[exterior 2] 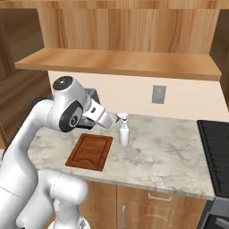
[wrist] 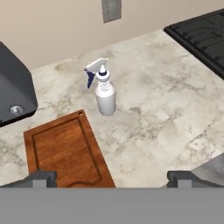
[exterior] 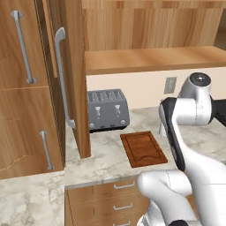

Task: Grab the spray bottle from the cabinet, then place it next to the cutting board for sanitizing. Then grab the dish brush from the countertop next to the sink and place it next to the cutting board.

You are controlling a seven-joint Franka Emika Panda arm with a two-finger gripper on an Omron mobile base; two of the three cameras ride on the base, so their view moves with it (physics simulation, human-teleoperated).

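My gripper [wrist: 112, 178] is hanging wide and empty; the bottle [wrist: 105, 94] is standing ahead of it, beside the board [wrist: 65, 151]. Seemingly the brush is still waiting.

I see a cream wall [exterior 2: 188, 100] with a grey outlet [exterior 2: 158, 94] at 12 o'clock, black stove [exterior 2: 217, 150] at 3, toaster [exterior: 107, 110] at 10.

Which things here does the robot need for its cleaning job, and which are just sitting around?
Needed: spray bottle, standing upright on the countertop beside the cutting board; cabinet.
Just sitting around: toaster, wall outlet, stove.
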